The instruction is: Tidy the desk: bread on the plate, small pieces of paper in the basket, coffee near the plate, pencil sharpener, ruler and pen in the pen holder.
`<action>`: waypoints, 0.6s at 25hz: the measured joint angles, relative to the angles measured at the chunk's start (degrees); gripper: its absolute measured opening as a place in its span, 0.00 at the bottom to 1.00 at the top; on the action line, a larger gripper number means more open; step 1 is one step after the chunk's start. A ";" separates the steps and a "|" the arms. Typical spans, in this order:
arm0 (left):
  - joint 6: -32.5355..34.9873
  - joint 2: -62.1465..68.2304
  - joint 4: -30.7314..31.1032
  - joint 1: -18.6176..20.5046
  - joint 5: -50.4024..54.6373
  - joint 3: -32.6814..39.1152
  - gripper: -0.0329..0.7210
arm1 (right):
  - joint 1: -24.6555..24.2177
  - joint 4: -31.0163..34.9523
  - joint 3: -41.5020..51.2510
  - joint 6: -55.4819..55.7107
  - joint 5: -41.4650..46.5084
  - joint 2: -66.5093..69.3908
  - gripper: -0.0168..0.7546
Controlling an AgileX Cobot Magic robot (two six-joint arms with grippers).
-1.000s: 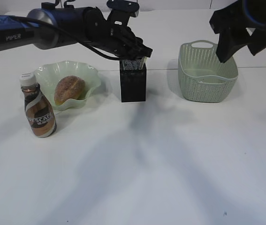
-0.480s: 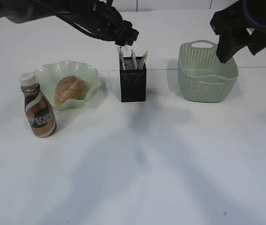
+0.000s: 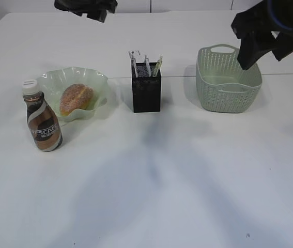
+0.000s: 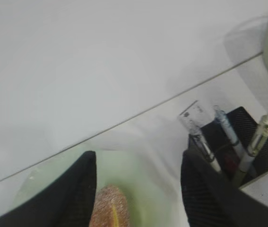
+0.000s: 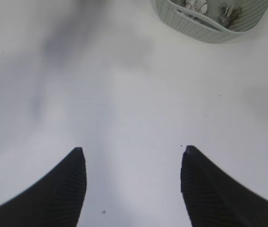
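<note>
sugar-dusted oval bread [image 3: 76,98] sits in ruffled translucent plate [image 3: 101,82].

Matte black left claw [image 4: 138,189] and right claw [image 5: 133,189] — tapered fingers [image 5: 209,189], finely ribbed inner faces

So on my desk [image 3: 187,181] I count one bread [image 3: 76,98] on one plate [image 3: 98,81], one coffee [image 3: 42,121], one pen holder [image 3: 146,94]. One basket [image 3: 229,78] too, with two small pieces of paper [image 5: 197,5] inside.
</note>
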 joint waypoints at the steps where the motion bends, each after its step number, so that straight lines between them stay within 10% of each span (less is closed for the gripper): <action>1: -3.20 -0.70 2.34 0.00 1.73 0.00 0.58 | 0.00 0.15 0.00 0.00 0.00 0.00 0.67; 15: -9.76 -13.22 6.18 0.90 20.56 0.00 0.51 | 0.00 1.21 0.07 -0.69 0.13 -8.21 0.67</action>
